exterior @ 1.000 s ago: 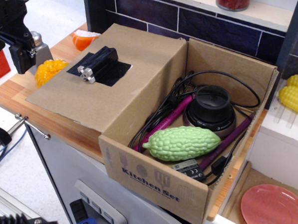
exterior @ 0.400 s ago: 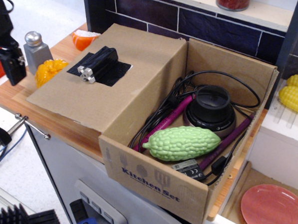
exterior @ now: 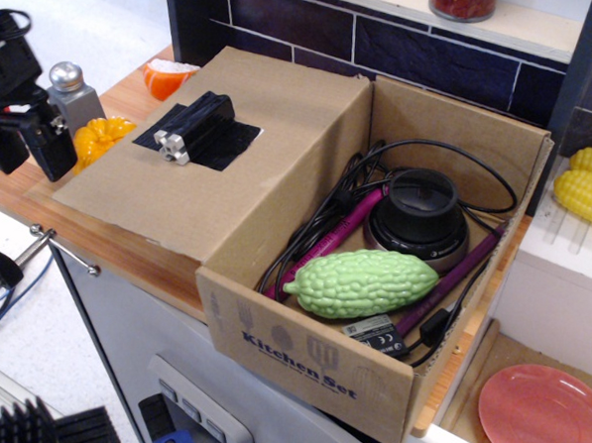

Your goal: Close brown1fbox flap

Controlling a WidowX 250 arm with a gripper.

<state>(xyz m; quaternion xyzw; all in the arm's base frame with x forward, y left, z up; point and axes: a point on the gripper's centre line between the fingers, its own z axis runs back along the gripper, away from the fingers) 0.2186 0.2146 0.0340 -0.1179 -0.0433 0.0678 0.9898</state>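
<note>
Brown1fbox [exterior: 314, 356] sits open on the counter [exterior: 125, 257]; its flap [exterior: 195, 167] lies folded fully outward to the left, not yet lifted. Gripper [exterior: 37, 143] hovers off the flap's left edge, touching nothing; whether its jaws are parted cannot be told. Whole closing swing remains.

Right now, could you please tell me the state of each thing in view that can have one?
brown1fbox: open, upright on the counter.
flap: folded outward, lying flat, taped side up.
gripper: left of the flap, not touching it; jaw opening unclear.
green bumpy toy vegetable: lying inside the box on the cables.
black round device: sitting inside the box.
pink plate: bare.
</note>
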